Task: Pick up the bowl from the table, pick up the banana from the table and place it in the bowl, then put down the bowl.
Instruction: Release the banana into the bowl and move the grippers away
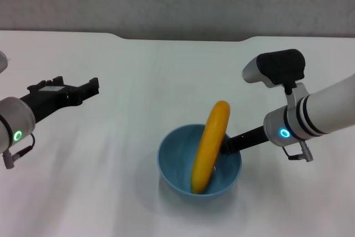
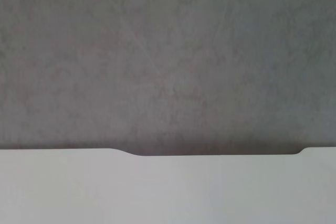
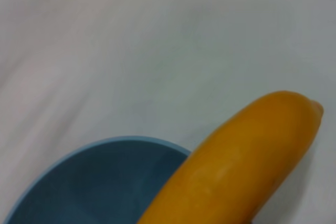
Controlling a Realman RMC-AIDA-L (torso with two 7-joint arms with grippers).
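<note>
The light-blue bowl [image 1: 177, 167] is low at the front middle of the white table [image 1: 166, 76]. The yellow-orange banana [image 1: 211, 145] stands steeply in it, lower end on the bowl's bottom, upper end leaning over the far rim. My right gripper [image 1: 226, 146] comes in from the right and is shut on the bowl's right rim, just behind the banana. The right wrist view shows the banana [image 3: 236, 166] close up over the bowl's inside [image 3: 100, 187]. My left gripper [image 1: 94, 85] hovers far to the left, away from both.
The table's far edge has a shallow notch [image 1: 183, 38], which also shows in the left wrist view [image 2: 210, 154] below a grey wall [image 2: 168, 56]. Bare tabletop lies around the bowl on every side.
</note>
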